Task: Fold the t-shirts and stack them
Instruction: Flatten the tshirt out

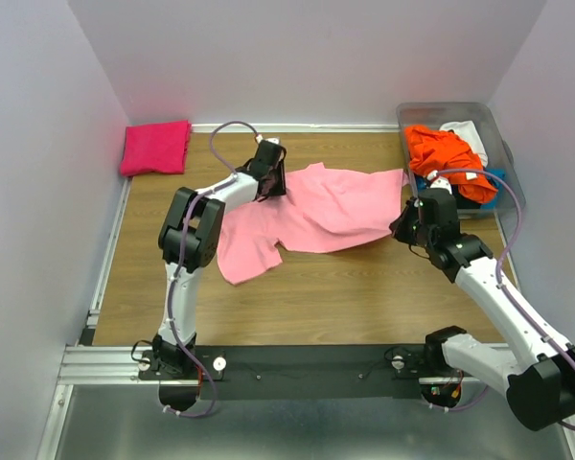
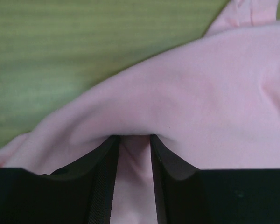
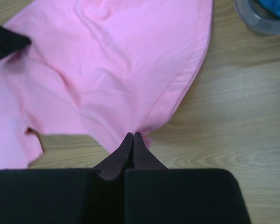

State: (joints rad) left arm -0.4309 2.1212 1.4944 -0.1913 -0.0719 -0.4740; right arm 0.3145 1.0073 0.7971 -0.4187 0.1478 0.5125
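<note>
A light pink t-shirt (image 1: 316, 211) lies spread and wrinkled across the middle of the wooden table. My left gripper (image 1: 273, 182) is at its far left edge, partly open around a bunched fold of the light pink cloth (image 2: 200, 93) that fills the gap at the left gripper's tips (image 2: 135, 137). My right gripper (image 1: 402, 225) is at the shirt's right edge, jaws pressed together on the hemmed corner (image 3: 154, 112), with its tips (image 3: 133, 135) well above the table. A folded hot-pink t-shirt (image 1: 156, 147) lies at the far left corner.
A clear plastic bin (image 1: 503, 144) stands at the far right with orange (image 1: 446, 153), white (image 1: 465, 132) and blue (image 1: 494, 177) shirts in it. Its rim (image 3: 256, 21) shows in the right wrist view. Walls close the table on three sides.
</note>
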